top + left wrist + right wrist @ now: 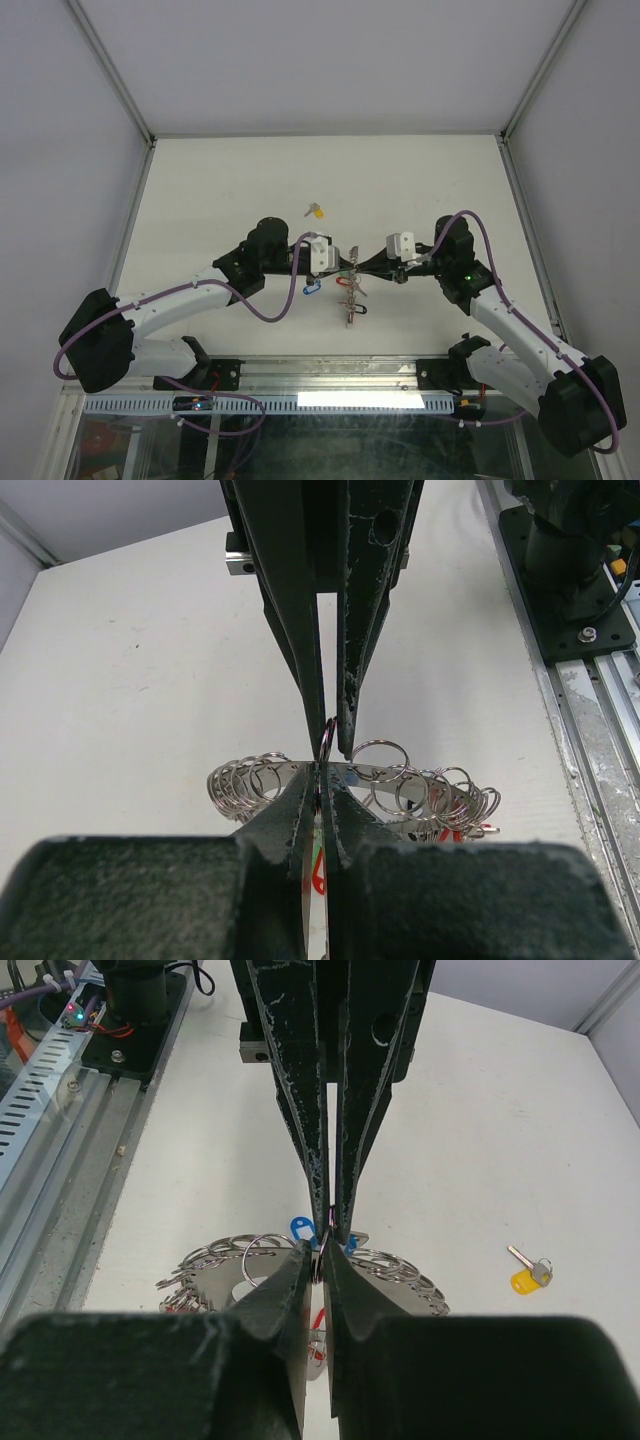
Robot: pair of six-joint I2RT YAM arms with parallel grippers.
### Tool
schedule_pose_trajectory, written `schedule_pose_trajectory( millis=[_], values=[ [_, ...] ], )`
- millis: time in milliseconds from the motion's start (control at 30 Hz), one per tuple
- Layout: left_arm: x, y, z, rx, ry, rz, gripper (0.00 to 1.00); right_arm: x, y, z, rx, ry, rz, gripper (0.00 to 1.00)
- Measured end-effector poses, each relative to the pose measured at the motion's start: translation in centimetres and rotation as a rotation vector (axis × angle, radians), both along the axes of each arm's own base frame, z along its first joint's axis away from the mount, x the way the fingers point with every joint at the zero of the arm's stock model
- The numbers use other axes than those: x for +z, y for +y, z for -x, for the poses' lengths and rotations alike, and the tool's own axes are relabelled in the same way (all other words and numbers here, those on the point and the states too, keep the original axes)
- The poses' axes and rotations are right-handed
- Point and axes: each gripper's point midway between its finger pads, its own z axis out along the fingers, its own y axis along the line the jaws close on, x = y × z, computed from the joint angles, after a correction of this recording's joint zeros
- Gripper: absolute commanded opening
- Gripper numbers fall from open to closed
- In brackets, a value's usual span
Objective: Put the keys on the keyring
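Note:
The keyring [350,296] is a wide silver band fringed with small rings and red tags, held up above the white table between both grippers. My left gripper [345,266] and right gripper [362,267] meet tip to tip over it. In the left wrist view my left gripper [320,772] is shut on the keyring [400,775], with the right gripper [330,748] shut opposite. The right wrist view shows the right gripper [322,1252] shut on the keyring [395,1285]. The blue-tagged key [312,289] sits just beside the ring [300,1228]. The yellow-tagged key [316,211] lies loose on the table [527,1278].
The arm bases and a metal rail [330,372] run along the near edge. White enclosure walls with metal posts [130,235] bound the table [230,190] on the left, right and back. A purple cable [270,310] loops beside the left arm.

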Motion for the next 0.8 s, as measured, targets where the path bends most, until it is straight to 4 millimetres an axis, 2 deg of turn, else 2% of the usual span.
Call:
schedule_pose_trajectory(
  millis=[100,167,267,300,367,433,533,633,800],
  values=[
    [-0.1,0.0,0.0,-0.002,-0.004,-0.005,0.00,-0.1,0.0,0.0,-0.002,-0.001,0.005,0.07],
    [-0.2,0.1,0.0,-0.002,-0.004,-0.008,0.00,-0.2,-0.1,0.0,-0.003,0.000,0.007,0.00],
    [-0.3,0.1,0.1,-0.004,-0.001,-0.017,0.00,-0.2,-0.1,-0.1,-0.010,0.001,0.012,0.00],
    [-0.4,0.1,0.1,-0.003,0.000,-0.019,0.03,-0.2,-0.1,-0.2,-0.014,0.002,0.014,0.00],
    [-0.3,0.1,0.0,0.001,0.000,-0.020,0.24,-0.2,-0.1,-0.3,-0.021,0.004,0.014,0.00],
    [-0.2,0.1,-0.3,0.016,-0.006,-0.019,0.36,0.0,0.0,-0.5,-0.033,0.016,0.006,0.00],
    [0.1,0.2,-0.7,0.036,-0.012,-0.010,0.47,0.4,0.1,-0.5,-0.041,0.024,-0.023,0.00],
    [0.7,0.3,-0.9,0.058,-0.021,0.012,0.49,0.5,0.2,-0.5,-0.045,0.039,-0.041,0.00],
    [1.3,0.6,-1.0,0.079,-0.034,0.034,0.42,1.3,0.3,-0.6,-0.047,0.035,-0.064,0.00]
  ],
)
